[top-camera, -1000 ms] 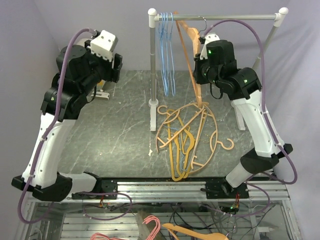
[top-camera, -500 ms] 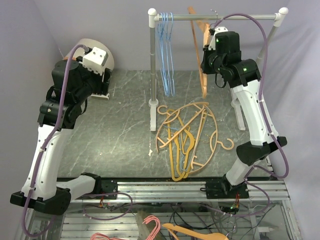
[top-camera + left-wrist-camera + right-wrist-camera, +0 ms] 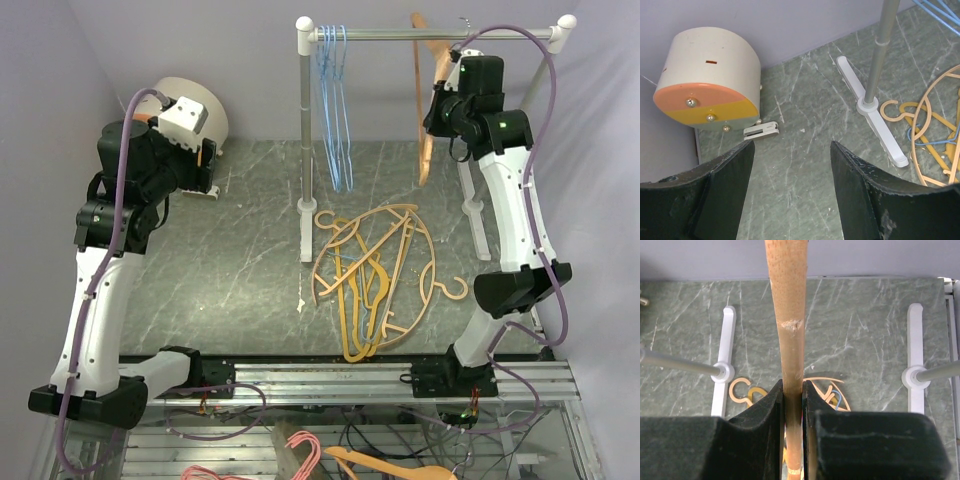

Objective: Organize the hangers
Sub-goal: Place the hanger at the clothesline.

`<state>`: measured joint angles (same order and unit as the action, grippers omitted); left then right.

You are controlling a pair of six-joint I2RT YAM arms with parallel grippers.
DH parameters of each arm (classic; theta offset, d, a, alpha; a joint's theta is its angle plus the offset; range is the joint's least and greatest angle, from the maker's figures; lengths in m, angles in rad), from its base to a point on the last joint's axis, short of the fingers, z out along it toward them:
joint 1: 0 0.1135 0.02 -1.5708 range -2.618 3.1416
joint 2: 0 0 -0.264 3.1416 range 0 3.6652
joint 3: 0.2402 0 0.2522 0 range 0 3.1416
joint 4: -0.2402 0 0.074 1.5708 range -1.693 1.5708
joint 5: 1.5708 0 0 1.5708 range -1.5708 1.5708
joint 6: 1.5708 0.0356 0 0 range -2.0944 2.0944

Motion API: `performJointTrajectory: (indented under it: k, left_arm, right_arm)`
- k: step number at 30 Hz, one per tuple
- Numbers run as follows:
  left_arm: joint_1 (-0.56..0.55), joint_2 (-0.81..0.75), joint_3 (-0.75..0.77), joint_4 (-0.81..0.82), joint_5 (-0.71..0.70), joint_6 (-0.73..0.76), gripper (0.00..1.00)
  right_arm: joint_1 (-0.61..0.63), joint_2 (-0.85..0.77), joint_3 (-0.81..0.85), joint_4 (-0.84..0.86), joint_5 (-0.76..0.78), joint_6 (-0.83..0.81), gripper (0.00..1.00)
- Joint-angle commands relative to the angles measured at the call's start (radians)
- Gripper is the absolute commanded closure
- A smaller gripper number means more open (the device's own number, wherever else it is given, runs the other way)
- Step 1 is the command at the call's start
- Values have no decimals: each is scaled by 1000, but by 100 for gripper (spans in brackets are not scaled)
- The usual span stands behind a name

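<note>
The right gripper (image 3: 793, 407) is being pressed tight on a thick tan wooden hanger (image 3: 788, 315), its two black fingers (image 3: 771, 410) being closed against either face of the flat wooden arm, which is running upright between them in the right wrist view; in the overhead view this hanger is being held high at the right part of the rack, its long arm hanging down just beside the gripper and its top rising past the silver metal rail (image 3: 380, 34); whether its hook is being carried over the rail cannot be told; the left gripper (image 3: 792, 170) is being held with its jaws spread wide apart above the grey-green marbled table top (image 3: 230, 260), only bare stone being seen between them; just beyond it a cream cylinder with an orange and yellow end face (image 3: 710, 75) is lying on its side against the back wall, with a small white clip (image 3: 761, 130) resting close in front of it; the rack's white foot (image 3: 877, 120) is being seen to the right of that; thin light-blue wire hangers (image 3: 335, 110) are hanging together at the left end of the rail; a heap of tan and orange triangular hangers (image 3: 375, 275) is lying tangled on the table below the rack, well apart from both grippers.
</note>
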<state>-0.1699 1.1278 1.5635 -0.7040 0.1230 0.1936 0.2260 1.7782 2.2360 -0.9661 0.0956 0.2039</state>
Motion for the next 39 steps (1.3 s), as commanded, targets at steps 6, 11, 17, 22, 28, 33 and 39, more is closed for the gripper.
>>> performJointTrajectory:
  k: [6, 11, 17, 22, 28, 33, 39]
  left_arm:
    - [36, 7, 17, 13, 97, -16, 27]
    - [46, 12, 21, 4, 120, -12, 26]
    - [47, 33, 37, -57, 203, 40, 26]
    - [46, 38, 64, -117, 273, 107, 25]
    - [42, 72, 253, -279, 328, 185, 23]
    - [-14, 112, 423, -519, 441, 321, 22]
    - [-429, 155, 357, -600, 176, 342, 22]
  right_arm:
    - [-135, 17, -12, 44, -99, 15, 100]
    - [-205, 29, -7, 49, -146, 24, 100]
    - [-250, 30, 1, 50, -173, 35, 100]
    - [-262, -7, -20, 69, -179, 42, 85]
    - [-261, -169, -25, 119, -150, 77, 1]
    - [-261, -366, -169, 247, -232, 132, 0]
    - [-262, -637, -388, 456, -376, 202, 0]
